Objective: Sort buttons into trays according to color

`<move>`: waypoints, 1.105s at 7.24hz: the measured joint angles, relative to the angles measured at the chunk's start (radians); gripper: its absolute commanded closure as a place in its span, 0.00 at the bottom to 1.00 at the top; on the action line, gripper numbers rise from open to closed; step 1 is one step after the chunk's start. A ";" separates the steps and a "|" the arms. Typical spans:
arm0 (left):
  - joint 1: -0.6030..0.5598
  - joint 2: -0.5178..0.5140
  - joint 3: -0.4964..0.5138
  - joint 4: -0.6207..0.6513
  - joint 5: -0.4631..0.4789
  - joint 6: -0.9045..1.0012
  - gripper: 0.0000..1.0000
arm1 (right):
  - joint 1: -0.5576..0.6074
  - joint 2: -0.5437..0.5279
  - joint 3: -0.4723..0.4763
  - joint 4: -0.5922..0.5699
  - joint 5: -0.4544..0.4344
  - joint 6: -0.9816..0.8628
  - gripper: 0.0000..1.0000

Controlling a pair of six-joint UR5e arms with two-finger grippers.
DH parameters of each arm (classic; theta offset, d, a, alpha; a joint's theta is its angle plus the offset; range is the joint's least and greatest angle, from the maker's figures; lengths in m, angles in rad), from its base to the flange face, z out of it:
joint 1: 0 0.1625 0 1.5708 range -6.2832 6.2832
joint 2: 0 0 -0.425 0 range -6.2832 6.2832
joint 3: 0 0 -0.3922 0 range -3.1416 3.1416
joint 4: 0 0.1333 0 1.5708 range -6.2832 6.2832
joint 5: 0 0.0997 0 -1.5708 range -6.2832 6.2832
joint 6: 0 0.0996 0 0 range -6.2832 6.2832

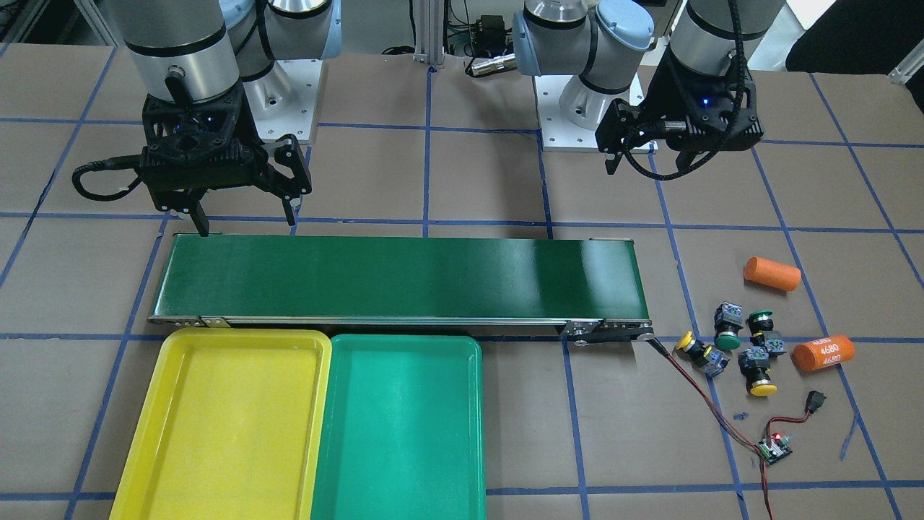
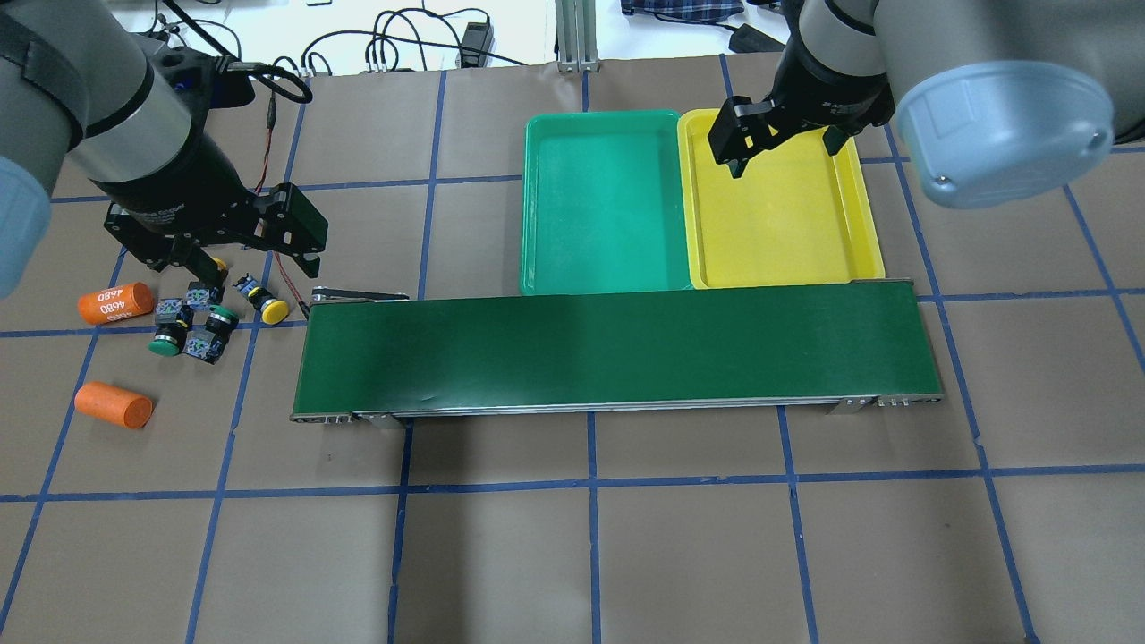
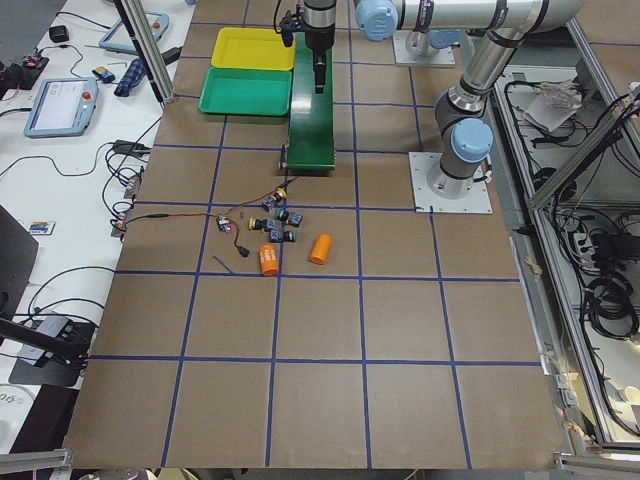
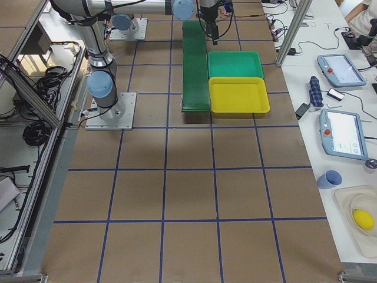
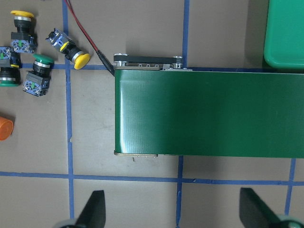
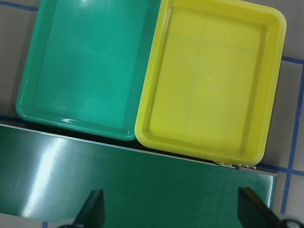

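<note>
Cylinders of orange colour point(image 2: 114, 302), two of them, lie at the left end of the surface point(image 2: 626, 537) in the overhead view; they are not for sorting. Just beside them, at 3 o'clock, the four buttons point(image 2: 165, 343) lie in a loose group, none of them in a tray. The left hand point(image 5: 172, 209) hovers over this area with its fingers spread wide and holds nothing. I judge the step in hand to be the first pick. The yellow button point(image 5: 71, 50) nearest the belt point(image 2: 617, 353) looks the easiest, because it lies apart from the others. The hand should turn so that the fingers close across the black body, not the round cap, and then come straight down. A red wire point(image 5: 83, 28) runs close beside it and could be caught. At 12 o'clock of the belt stand the green tray point(image 2: 599, 201) and, at its 3 o'clock with edges meeting, the yellow tray point(image 2: 783, 215), both bare. The right hand point(image 1: 247, 217) hovers near the belt's right end, fingers also spread, empty.
</note>
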State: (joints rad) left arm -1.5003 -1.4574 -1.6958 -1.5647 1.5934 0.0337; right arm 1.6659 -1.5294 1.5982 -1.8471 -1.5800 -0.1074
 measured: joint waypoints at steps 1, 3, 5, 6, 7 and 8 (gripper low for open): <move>0.000 0.000 0.000 0.000 0.000 0.000 0.00 | 0.000 0.000 0.000 0.000 0.000 0.000 0.00; 0.000 0.001 -0.006 0.000 0.005 -0.003 0.00 | 0.000 0.000 -0.001 -0.001 0.000 0.000 0.00; 0.000 0.001 -0.011 0.004 0.011 -0.004 0.00 | 0.000 0.000 -0.002 -0.001 0.000 0.000 0.00; 0.001 0.001 -0.014 0.006 0.013 -0.005 0.00 | 0.000 0.000 -0.003 -0.001 0.000 0.000 0.00; 0.004 0.001 -0.015 0.007 0.014 -0.004 0.00 | 0.000 0.000 -0.004 -0.001 0.001 0.001 0.00; 0.007 0.001 -0.015 0.007 0.013 -0.004 0.00 | -0.001 0.000 -0.005 -0.001 0.001 0.000 0.00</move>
State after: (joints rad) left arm -1.4930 -1.4564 -1.7105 -1.5582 1.6065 0.0301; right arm 1.6652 -1.5297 1.5936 -1.8484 -1.5787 -0.1077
